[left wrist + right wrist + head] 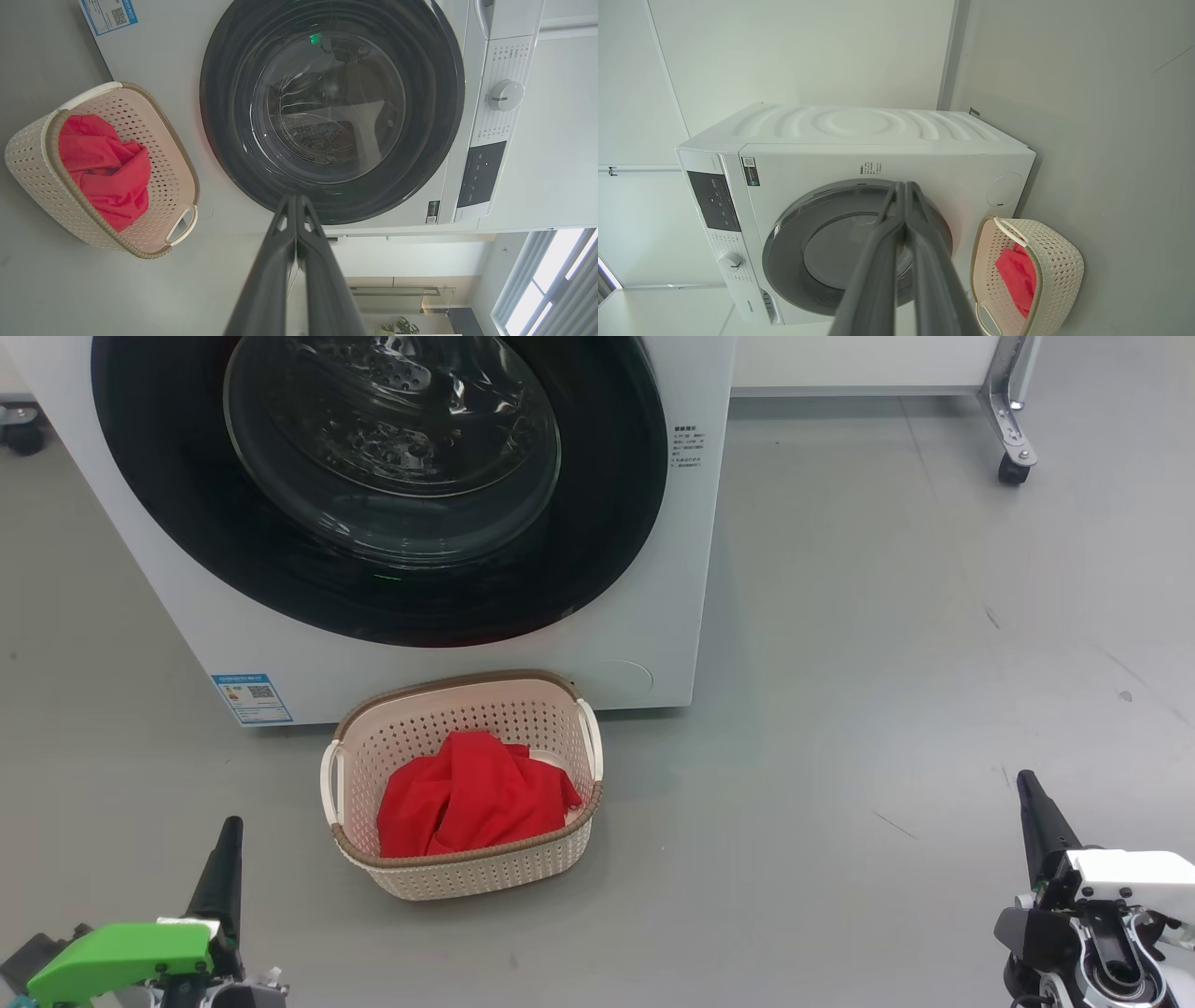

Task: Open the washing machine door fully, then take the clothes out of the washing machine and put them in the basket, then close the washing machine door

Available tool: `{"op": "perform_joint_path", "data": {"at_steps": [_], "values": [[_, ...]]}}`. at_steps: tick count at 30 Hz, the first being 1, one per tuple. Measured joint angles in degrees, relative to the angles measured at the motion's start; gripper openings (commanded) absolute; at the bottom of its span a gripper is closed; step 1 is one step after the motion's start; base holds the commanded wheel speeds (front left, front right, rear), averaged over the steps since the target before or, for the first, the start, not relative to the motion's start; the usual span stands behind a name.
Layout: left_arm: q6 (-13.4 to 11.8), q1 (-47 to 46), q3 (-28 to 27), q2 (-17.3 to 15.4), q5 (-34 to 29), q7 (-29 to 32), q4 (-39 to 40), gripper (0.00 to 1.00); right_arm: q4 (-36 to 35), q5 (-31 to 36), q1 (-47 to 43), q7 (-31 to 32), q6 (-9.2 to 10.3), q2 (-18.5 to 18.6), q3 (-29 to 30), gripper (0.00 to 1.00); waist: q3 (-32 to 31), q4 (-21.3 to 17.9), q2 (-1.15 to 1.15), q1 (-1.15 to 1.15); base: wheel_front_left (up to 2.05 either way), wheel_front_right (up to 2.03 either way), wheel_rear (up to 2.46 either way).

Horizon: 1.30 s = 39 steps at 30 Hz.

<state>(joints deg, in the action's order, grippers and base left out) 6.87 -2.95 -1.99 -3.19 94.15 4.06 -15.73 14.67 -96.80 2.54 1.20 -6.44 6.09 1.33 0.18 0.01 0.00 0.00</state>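
The washing machine (653, 569) stands ahead with its door (373, 476) shut flat against the front, black rim around the glass bowl (331, 107). On the floor just before it sits the basket (464, 784), and the red clothes (471, 795) lie bunched inside it. At the lower left my left gripper (229, 835) is shut, with nothing in it, well back from the basket. My right gripper (1027, 789) at the lower right is shut and holds nothing. The wrist views show the door (840, 252), basket (93, 172) and clothes (1017, 275) too.
A blue-and-white sticker (252, 698) marks the machine's lower left corner. A wheeled metal leg (1013, 439) of a white unit stands at the back right. Open grey floor (887, 663) stretches right of the machine. The control dial (506, 95) sits on the panel.
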Motion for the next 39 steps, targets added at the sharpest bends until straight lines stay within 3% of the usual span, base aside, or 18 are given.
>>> {"op": "perform_joint_path", "data": {"at_steps": [39], "values": [[0.01,-0.08,-0.09,0.00,0.00,0.43,-0.26,0.00,0.82,0.00,0.51,0.11,-0.05,-0.01,0.23,0.00,-0.03,-0.01,0.00,0.00,0.00,0.00,0.00]]}}
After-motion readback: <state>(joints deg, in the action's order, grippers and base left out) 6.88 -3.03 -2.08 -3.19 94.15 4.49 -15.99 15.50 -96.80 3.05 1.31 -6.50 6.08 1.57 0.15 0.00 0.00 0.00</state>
